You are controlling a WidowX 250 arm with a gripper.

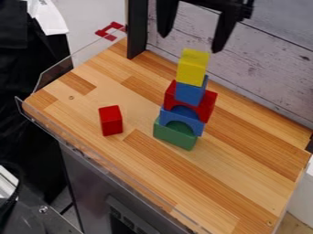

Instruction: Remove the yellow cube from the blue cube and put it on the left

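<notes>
Camera view, and here's the tool [191,43] at the top, hanging with its two fingers spread wide, nothing gripped between them! Right below it, the yellow cube [192,67] crowns the tower, sitting on the blue cube [191,93], its top face just under the gap between those fingertips. Further down beneath the tool comes the red arch [207,104], then the blue arch [194,127], and at the base the green block [174,136], planted on the wooden desk [232,183]. Over to the picture's left and lower than the tool, a red block [111,121] stands upright, well apart from the tower!
</notes>
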